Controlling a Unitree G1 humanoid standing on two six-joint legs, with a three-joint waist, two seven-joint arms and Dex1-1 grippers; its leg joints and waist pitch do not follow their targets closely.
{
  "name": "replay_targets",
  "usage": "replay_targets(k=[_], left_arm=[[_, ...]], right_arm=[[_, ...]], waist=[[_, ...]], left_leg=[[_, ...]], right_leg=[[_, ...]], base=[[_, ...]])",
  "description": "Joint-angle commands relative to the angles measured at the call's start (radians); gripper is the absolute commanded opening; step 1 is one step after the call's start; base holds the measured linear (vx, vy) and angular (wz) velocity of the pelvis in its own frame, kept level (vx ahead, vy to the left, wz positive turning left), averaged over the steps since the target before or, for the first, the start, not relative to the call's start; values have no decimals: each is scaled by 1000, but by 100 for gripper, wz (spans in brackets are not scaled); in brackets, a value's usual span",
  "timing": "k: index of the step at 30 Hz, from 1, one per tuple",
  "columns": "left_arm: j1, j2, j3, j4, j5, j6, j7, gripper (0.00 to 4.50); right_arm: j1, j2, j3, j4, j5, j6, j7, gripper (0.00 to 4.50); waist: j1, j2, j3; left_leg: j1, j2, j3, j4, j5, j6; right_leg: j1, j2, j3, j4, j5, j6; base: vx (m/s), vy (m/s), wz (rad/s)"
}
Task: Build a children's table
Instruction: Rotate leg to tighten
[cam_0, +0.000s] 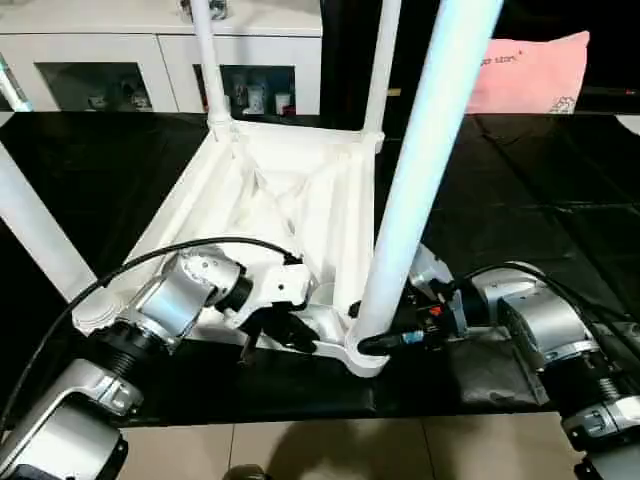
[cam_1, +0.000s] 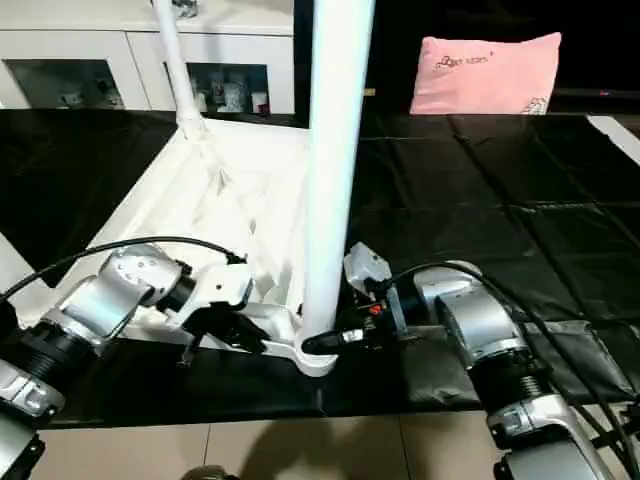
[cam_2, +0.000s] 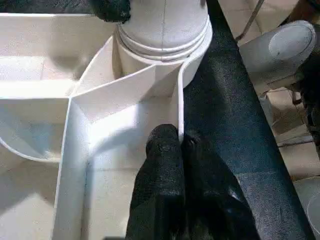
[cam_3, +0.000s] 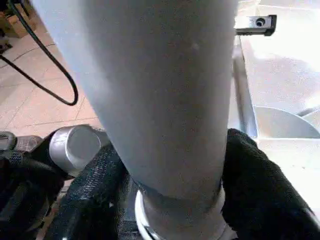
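Observation:
The children's table lies upside down: its white ribbed tabletop (cam_0: 300, 200) rests on the black-covered table. Several white legs stand in its corner sockets. The nearest leg (cam_0: 420, 170) rises from the front right socket. My right gripper (cam_3: 172, 165) holds this leg just above the socket, one black finger (cam_3: 100, 185) pressed against each side. My left gripper (cam_2: 179, 145) is shut on the thin front rim wall of the tabletop, close to that same corner. Other legs (cam_0: 208, 60) stand at the far corners and at the left (cam_0: 30, 230).
A white glass-doored cabinet (cam_0: 100, 60) stands behind the table, with a pink pillow (cam_0: 530, 75) at the back right. The black table cover (cam_0: 520, 200) stretches out to the right of the tabletop. Tiled floor (cam_0: 330, 450) shows below the table's front edge.

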Motion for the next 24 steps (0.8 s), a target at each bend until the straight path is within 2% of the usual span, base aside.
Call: replay_targets(k=[1, 8, 10, 13, 15, 16, 18, 19, 20, 21, 24], left_arm=[[-24, -12, -16, -17, -15, -21, -40, 0], [-15, -17, -4, -24, -20, -1, -18, 0], [-6, -29, 18, -33, -24, 49, 31, 0], [-1, -54, 52, -46, -29, 114, 109, 0], [13, -100, 105, -81, -44, 216, 223, 0], [13, -100, 105, -81, -44, 216, 223, 0], [17, -117, 121, -93, -47, 250, 258, 0], [25, -168, 157, -123, -52, 331, 349, 0], [28, -197, 172, -134, -52, 362, 399, 0], [29, -227, 185, -139, -48, 384, 448, 0], [27, -279, 209, -138, -40, 419, 543, 0]], right_arm=[[-2, -1, -9, -11, 3, 9, -21, 226], [10, 9, -19, -25, 13, 27, -44, 209], [16, 22, -31, -28, 8, 63, -107, 209], [25, 61, -53, -22, -14, 58, -220, 209], [33, 122, -75, -13, -49, 77, -385, 209], [33, 122, -75, -13, -49, 77, -385, 207], [32, 145, -83, -7, -60, 87, -442, 204], [26, 205, -104, 10, -82, 118, -580, 204], [22, 238, -113, 21, -93, 130, -646, 202], [17, 269, -122, 34, -102, 140, -709, 202], [9, 317, -134, 53, -119, 146, -808, 201]], waist=[[-2, 0, -77], [-2, -1, -77], [-3, -1, -76], [-8, 1, -75], [-14, -1, -71], [-19, -2, -72], [-37, -5, -72], [-43, -7, -74], [-52, -5, -71], [-59, -7, -74], [-69, -6, -73]], left_leg=[[-4, 34, -6, -65, -103, 61], [-4, 34, -6, -66, -106, 59], [-3, 35, -6, -67, -104, 56], [-2, 33, -6, -67, -122, 42], [-3, 29, -8, -68, -127, 21], [-3, 29, -9, -68, -130, 17], [-8, 22, -9, -67, -123, 25], [-9, 24, -9, -67, -113, 24], [-12, 23, -10, -66, -102, 25], [-12, 23, -9, -64, -90, 24], [-10, 15, -6, -62, -103, 35]], right_leg=[[67, -71, 70, -73, -277, -131], [68, -71, 70, -73, -286, -128], [67, -70, 71, -72, -285, -126], [65, -73, 70, -77, -321, -118], [66, -73, 67, -81, -356, -105], [67, -73, 66, -81, -363, -101], [70, -71, 64, -86, -370, -88], [71, -71, 66, -81, -353, -91], [70, -70, 64, -82, -341, -100], [70, -70, 65, -78, -331, -103], [68, -67, 63, -89, -363, -93]], base=[[0, 0, 0], [0, 0, 0], [0, 0, 0], [0, 0, 0], [0, 0, 0], [0, 0, 0], [0, 0, 0], [0, 0, 0], [0, 0, 0], [0, 0, 0], [0, 0, 0]])
